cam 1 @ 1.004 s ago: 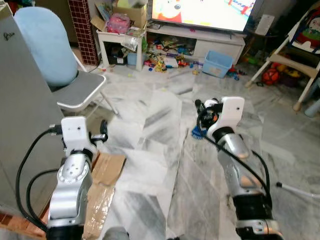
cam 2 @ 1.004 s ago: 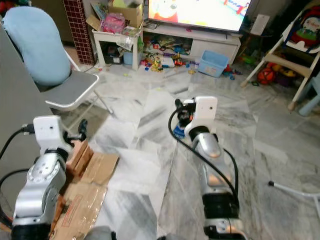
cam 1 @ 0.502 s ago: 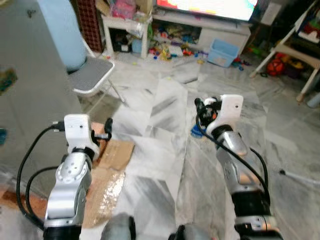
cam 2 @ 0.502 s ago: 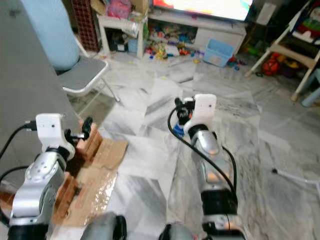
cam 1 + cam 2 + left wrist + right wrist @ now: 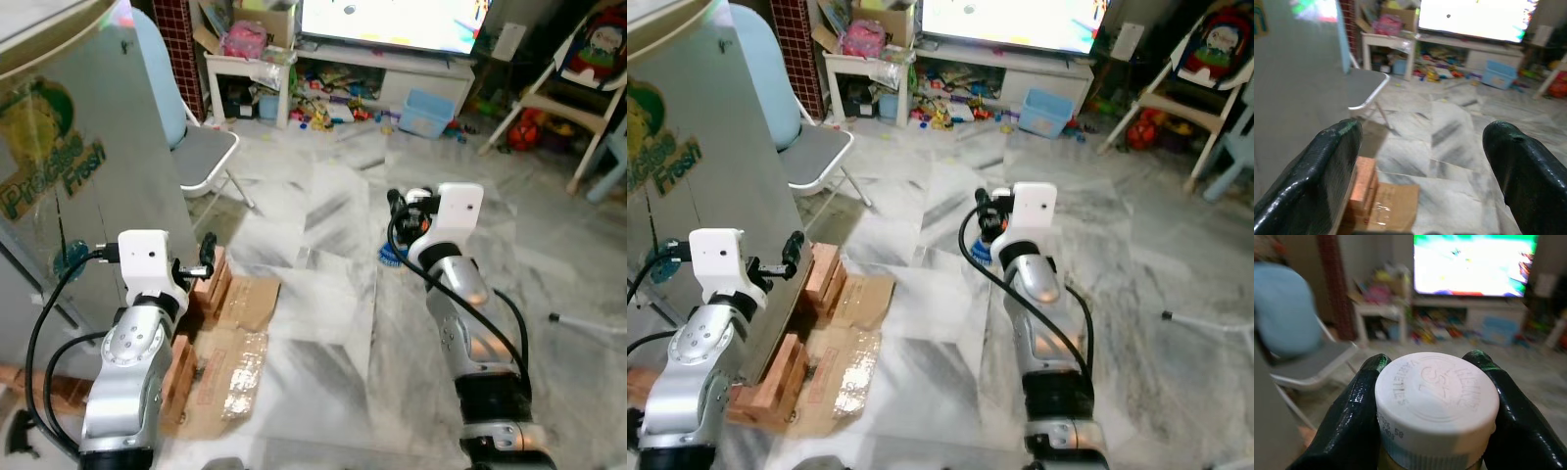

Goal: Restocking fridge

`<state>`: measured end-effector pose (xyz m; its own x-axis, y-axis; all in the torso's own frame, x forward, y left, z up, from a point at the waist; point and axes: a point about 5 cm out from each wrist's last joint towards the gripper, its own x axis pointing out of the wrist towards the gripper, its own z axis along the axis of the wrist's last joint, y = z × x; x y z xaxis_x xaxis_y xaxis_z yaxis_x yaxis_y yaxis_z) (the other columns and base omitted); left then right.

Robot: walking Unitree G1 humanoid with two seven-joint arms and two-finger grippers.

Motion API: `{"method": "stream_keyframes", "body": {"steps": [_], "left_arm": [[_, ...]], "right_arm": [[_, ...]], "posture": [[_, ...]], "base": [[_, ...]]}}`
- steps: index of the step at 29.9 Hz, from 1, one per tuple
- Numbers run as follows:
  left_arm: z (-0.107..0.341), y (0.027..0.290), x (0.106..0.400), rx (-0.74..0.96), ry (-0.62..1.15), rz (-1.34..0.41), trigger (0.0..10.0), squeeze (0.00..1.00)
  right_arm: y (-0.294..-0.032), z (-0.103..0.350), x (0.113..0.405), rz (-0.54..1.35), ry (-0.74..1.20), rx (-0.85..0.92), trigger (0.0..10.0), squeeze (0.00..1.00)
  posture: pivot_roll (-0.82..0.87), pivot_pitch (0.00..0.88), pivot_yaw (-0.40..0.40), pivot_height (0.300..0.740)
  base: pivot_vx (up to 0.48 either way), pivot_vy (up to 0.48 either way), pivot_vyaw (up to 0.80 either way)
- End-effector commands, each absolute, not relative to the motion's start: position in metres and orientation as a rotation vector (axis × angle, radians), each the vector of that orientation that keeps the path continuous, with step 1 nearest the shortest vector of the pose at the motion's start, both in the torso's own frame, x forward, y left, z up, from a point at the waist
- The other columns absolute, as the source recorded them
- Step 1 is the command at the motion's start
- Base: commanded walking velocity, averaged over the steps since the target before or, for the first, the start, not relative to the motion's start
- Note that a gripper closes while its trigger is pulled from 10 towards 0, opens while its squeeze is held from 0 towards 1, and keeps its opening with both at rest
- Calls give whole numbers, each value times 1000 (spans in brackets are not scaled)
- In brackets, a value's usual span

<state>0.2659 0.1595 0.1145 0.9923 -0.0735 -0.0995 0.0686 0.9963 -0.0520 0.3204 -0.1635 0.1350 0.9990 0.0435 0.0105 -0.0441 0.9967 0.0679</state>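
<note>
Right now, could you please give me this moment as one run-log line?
right hand: shut on white-capped bottle | left hand: open, holding nothing | fridge: on robot's left, door shut

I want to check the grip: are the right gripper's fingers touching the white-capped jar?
Touching. The right wrist view shows both black fingers pressed against the white-capped jar, no gap on either side.

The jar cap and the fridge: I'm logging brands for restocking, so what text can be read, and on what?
"HEINZ", "57" and "VARIETIES": embossed on the white cap held in the right gripper.
Small printed digits on the cap's rim: too blurred to read reliably.
"Fresh": green lettering on the grey fridge side; the word above it looks like "Produce".
</note>
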Motion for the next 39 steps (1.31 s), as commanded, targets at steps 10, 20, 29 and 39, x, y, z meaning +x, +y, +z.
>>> {"method": "stream_keyframes", "body": {"steps": [10, 20, 29, 39], "left_arm": [[111, 159, 260, -78, 143, -103, 10000, 0], [109, 148, 249, -55, 132, -217, 10000, 0], [110, 158, 241, -47, 122, -187, 10000, 0], [99, 204, 241, -49, 134, 107, 10000, 0]], "right_arm": [[-160, 142, 321, 43, -37, 50, 10000, 0], [-163, 136, 319, 22, -12, 35, 10000, 0], [-174, 130, 313, -25, 20, -12, 10000, 0], [-197, 111, 281, -88, 127, -45, 10000, 0]], "posture": [[86, 0, -71, 740], [88, 0, -75, 740], [92, 17, -81, 740], [75, 36, -88, 740]], "base": [[0, 468, 0], [-51, 82, 0], [0, 98, 0], [0, 0, 0]]}}
